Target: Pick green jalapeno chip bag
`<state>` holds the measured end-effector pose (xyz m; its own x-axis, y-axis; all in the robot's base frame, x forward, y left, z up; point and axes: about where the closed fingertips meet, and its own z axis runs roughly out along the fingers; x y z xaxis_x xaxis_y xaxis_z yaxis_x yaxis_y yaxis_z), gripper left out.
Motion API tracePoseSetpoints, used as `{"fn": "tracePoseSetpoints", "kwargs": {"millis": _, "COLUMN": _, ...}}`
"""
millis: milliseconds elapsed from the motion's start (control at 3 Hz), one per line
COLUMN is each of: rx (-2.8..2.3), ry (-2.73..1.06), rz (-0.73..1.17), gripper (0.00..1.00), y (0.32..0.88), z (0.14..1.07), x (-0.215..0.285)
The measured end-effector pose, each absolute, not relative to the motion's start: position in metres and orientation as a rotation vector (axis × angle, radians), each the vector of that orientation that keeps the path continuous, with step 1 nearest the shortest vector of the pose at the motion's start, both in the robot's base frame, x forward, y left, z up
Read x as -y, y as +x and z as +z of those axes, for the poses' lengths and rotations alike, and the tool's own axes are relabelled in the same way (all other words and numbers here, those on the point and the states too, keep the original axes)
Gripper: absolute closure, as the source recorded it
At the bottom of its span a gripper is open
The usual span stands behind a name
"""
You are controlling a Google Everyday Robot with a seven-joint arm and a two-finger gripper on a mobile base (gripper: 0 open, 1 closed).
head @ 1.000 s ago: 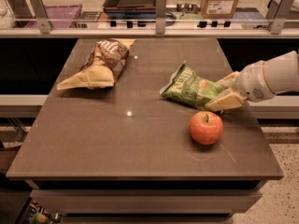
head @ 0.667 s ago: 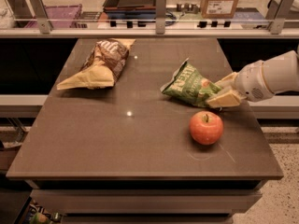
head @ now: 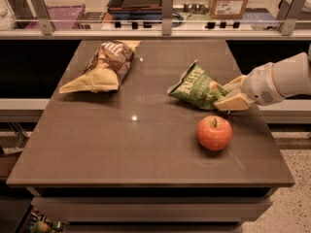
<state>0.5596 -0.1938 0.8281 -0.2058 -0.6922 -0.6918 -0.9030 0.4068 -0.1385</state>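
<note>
The green jalapeno chip bag (head: 197,87) lies on the brown table (head: 116,144), right of centre, with white lettering facing up. My gripper (head: 227,95) reaches in from the right on a white arm. Its tan fingers (head: 233,102) sit at the bag's right end, one above it and one below, closed on the foil. The bag's left end looks slightly raised off the table while its right end stays low.
A red apple (head: 214,132) sits just in front of the gripper and bag. A brown-and-tan chip bag (head: 101,67) lies at the back left. A railing (head: 165,23) and shelves with boxes run behind the table.
The gripper has closed on the bag's right end. The apple and the brown bag have not moved.
</note>
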Motion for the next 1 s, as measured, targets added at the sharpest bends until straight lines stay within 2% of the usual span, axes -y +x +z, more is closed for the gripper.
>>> {"fn": "tracePoseSetpoints", "kwargs": {"millis": 1000, "rx": -1.972, "ry": -1.356, "rz": 0.389, "gripper": 1.0, "y": 0.5596, "z": 0.8289, "x": 0.1938}}
